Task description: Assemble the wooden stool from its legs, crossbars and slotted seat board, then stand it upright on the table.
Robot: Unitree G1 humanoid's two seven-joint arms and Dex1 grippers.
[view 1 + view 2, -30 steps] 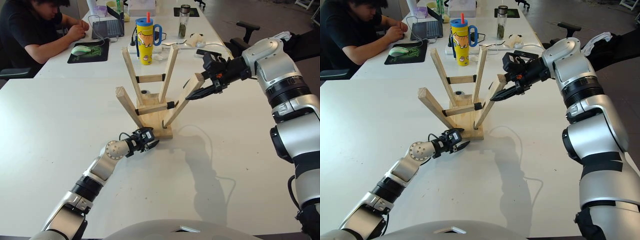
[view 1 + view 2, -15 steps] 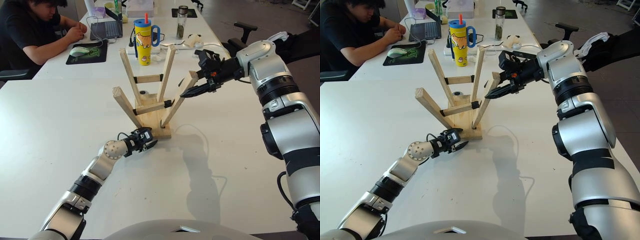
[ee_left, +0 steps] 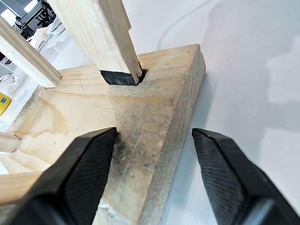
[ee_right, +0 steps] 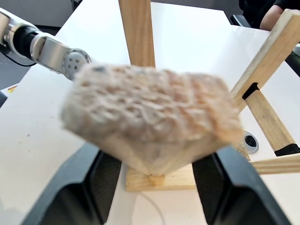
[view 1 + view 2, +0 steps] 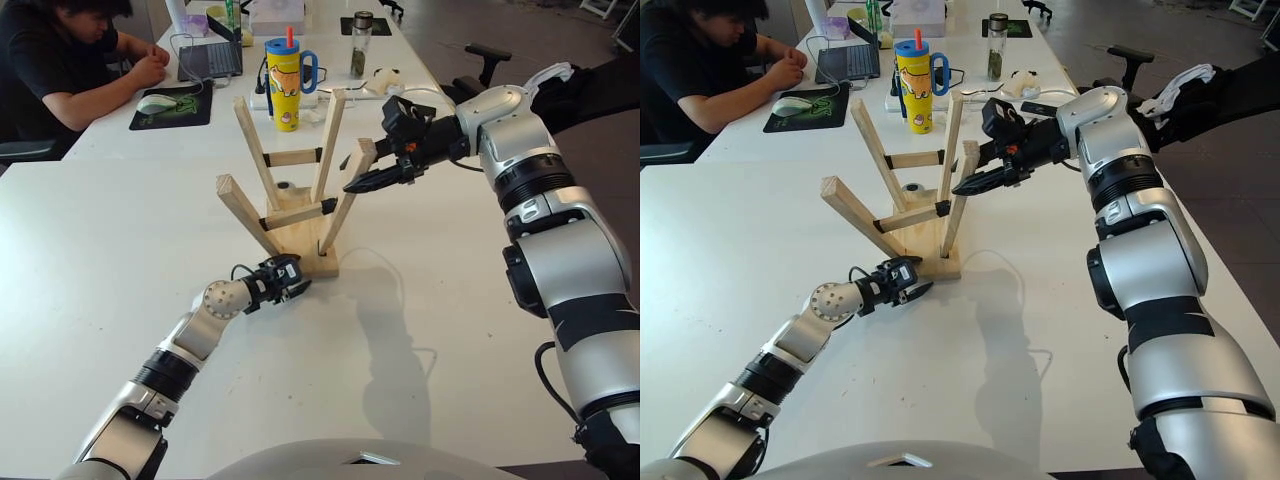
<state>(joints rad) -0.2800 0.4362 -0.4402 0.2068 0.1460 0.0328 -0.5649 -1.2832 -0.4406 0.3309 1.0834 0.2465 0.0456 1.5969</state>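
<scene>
Wooden stool inverted; right jaws clamp leg; left jaws straddle seat board.

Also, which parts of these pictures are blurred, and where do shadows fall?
Right wrist view: the stool leg in the right gripper is blurred. Left wrist view: seat board sharp. Left eye view: soft shadows on the table, toward the robot.

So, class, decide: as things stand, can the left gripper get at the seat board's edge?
Probably yes. The left gripper sits at the seat board with open fingers either side of its edge, and nothing blocks the way.
</scene>
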